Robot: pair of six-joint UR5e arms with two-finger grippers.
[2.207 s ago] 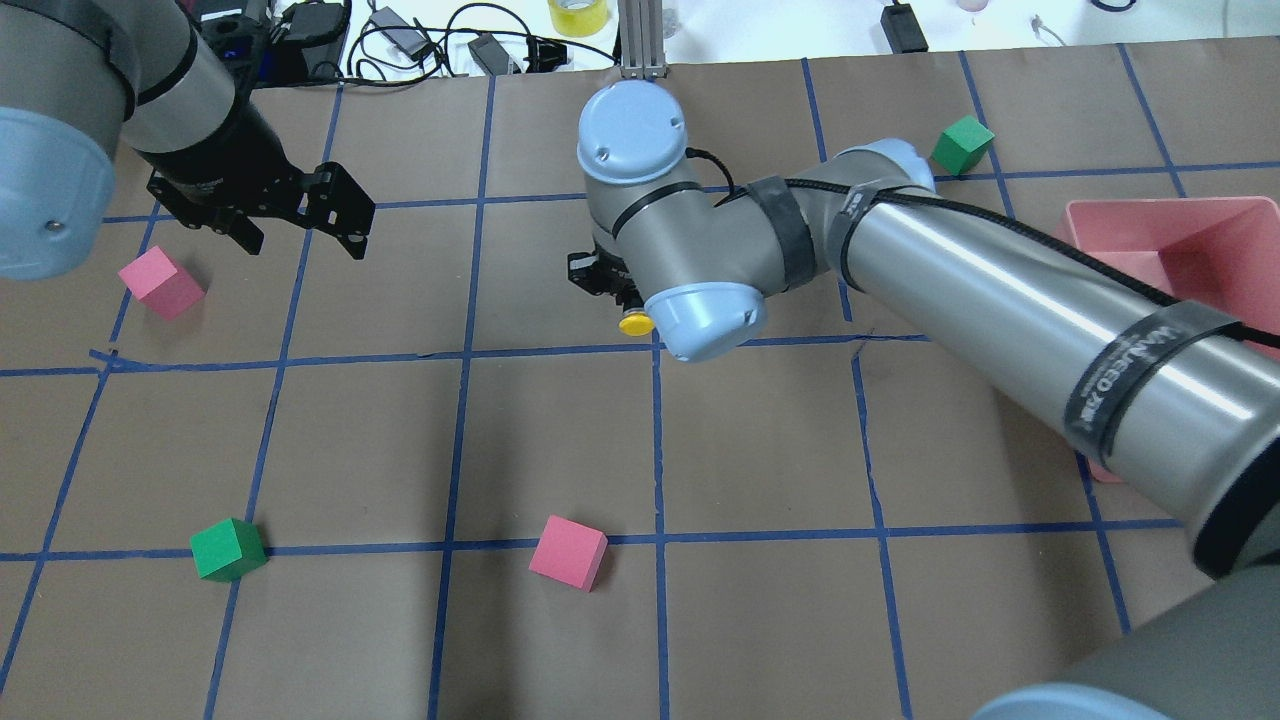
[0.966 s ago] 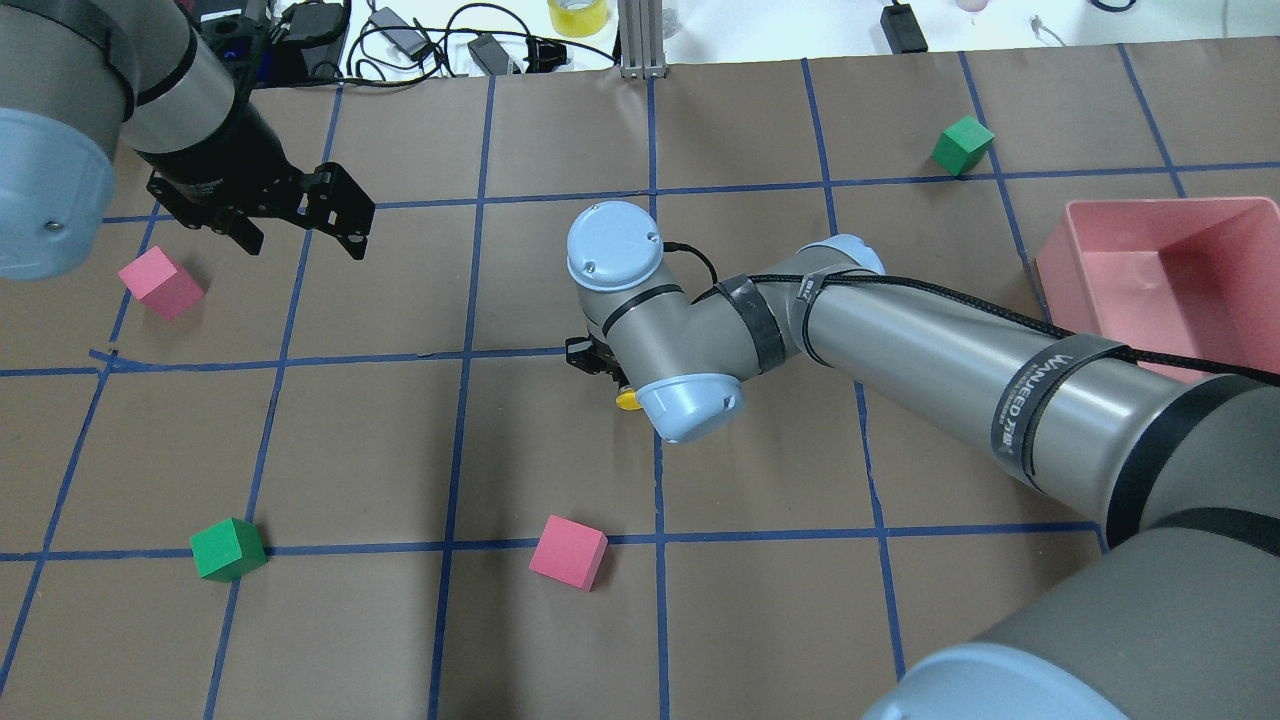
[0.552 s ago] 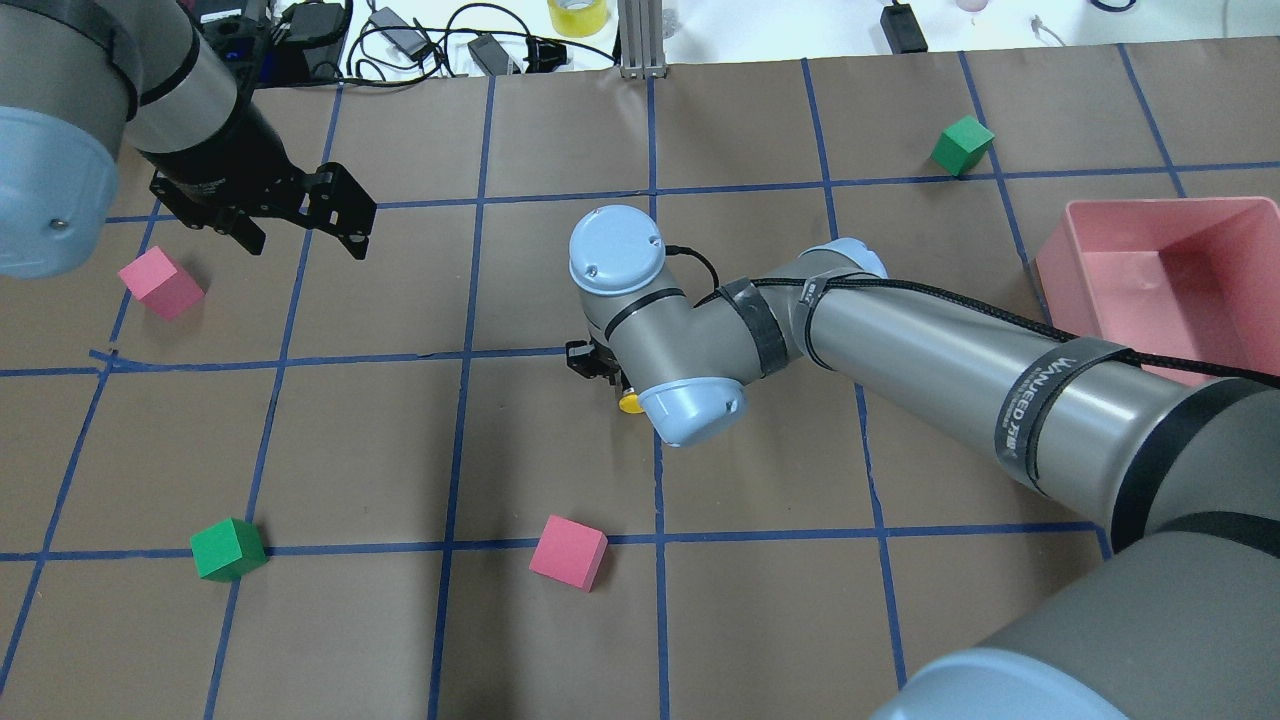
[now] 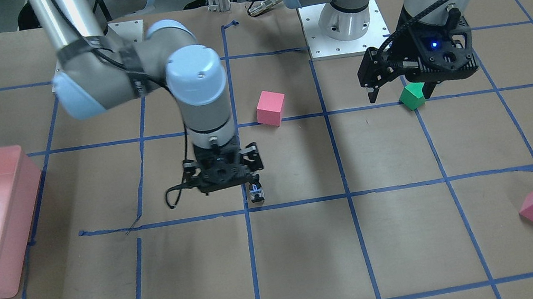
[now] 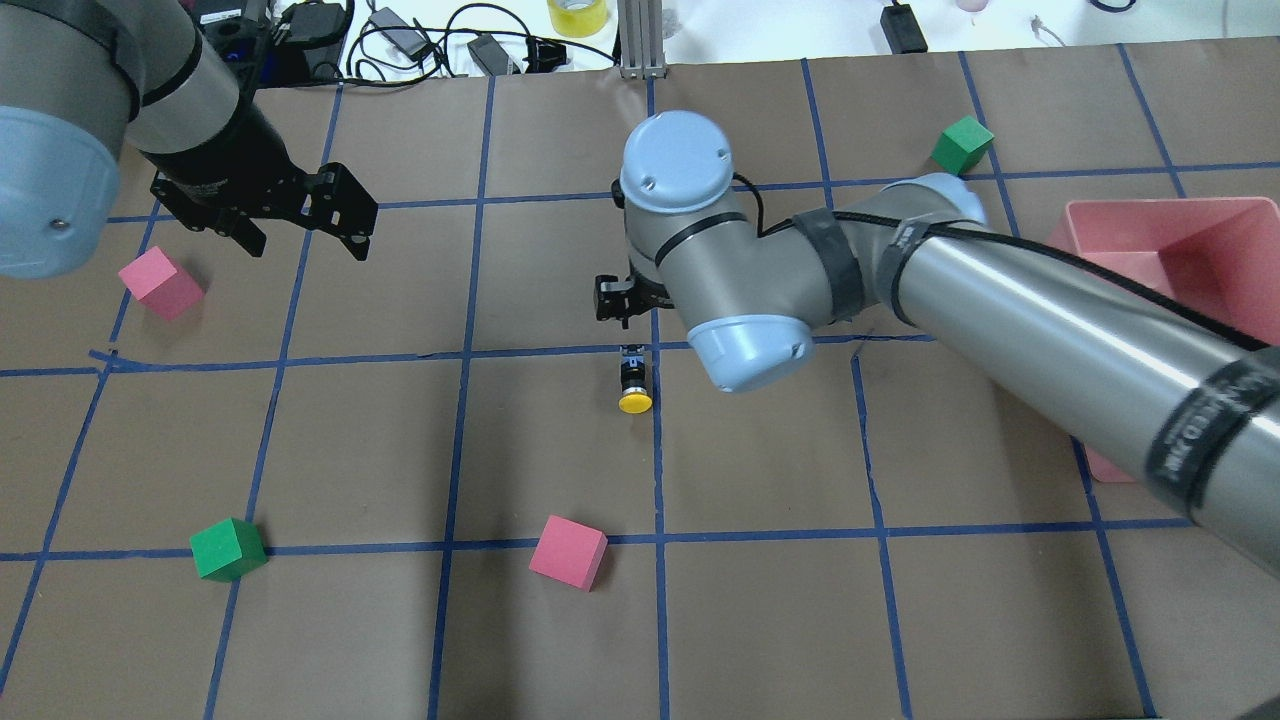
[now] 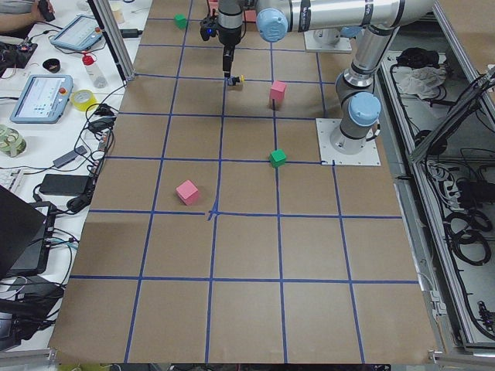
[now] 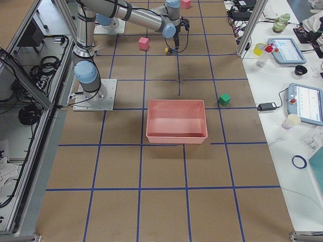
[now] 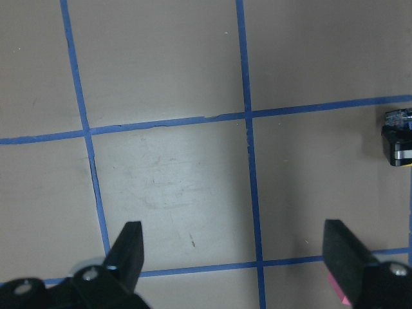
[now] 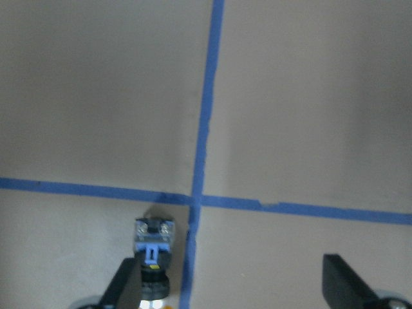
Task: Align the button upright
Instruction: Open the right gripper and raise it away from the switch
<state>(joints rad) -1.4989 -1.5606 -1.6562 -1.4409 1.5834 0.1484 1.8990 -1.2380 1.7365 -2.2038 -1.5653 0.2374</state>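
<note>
Yellow-capped button (image 5: 634,387) lies on its side, not yet upright, just beside the right gripper (image 9: 235,284), its fingers apart and empty.

Table (image 5: 760,620) holds button (image 5: 634,388), four cubes (image 5: 568,552), pink bin (image 5: 1120,245).

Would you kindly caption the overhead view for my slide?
Button lies on its side beside a tape crossing; open right gripper hovers nearby.

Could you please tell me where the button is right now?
In the overhead view the button lies just left of a blue tape line, just below its crossing; the nearest cube is a pink cube, closer to the robot.
</note>
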